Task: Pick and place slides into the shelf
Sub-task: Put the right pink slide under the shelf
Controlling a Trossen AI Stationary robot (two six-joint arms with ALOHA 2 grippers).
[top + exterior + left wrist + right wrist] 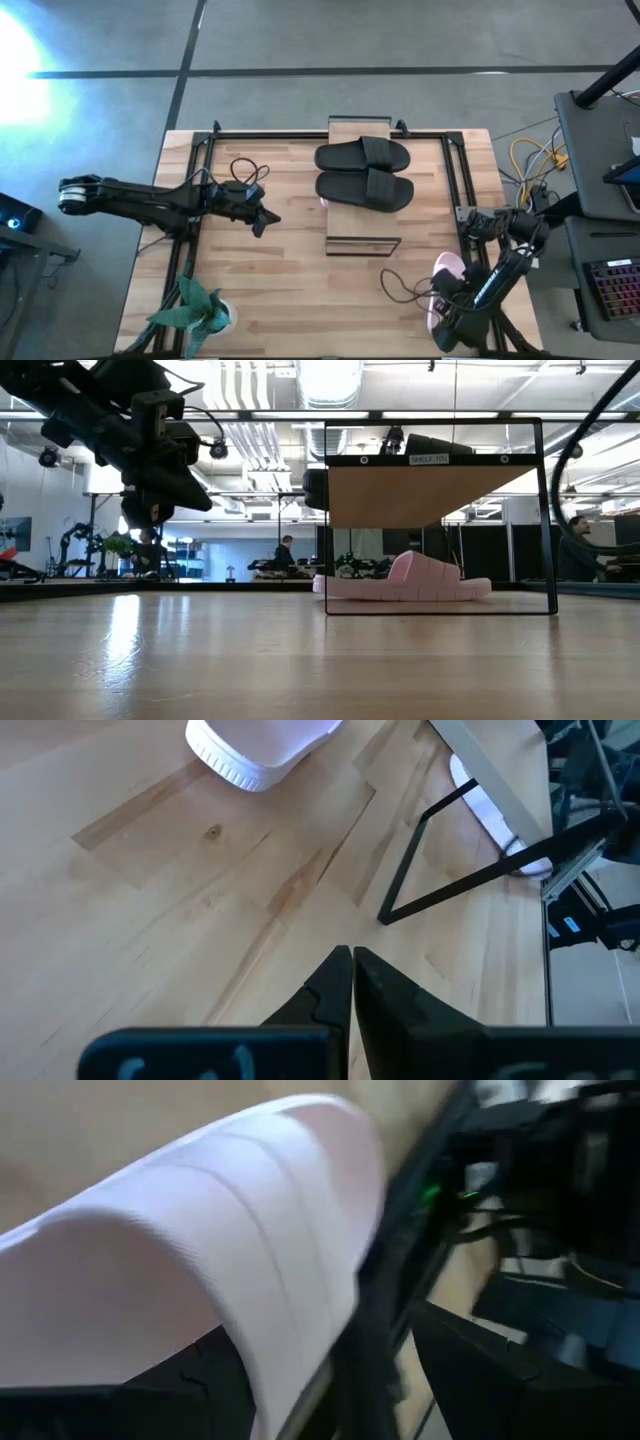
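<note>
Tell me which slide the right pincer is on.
The pink slide at the table's near right corner: the right pincer straddles its strap. The two black slides lie on the shelf.

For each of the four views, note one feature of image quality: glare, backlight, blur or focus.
High view: strong white glare floods the top-left floor. Low view: bright ceiling lights backlight the shelf, leaving the left end effector a silhouette. Left wrist view: evenly lit, wood grain sharp. Right wrist view: the pink slide is blurred, filling the picture between open fingers.
</note>
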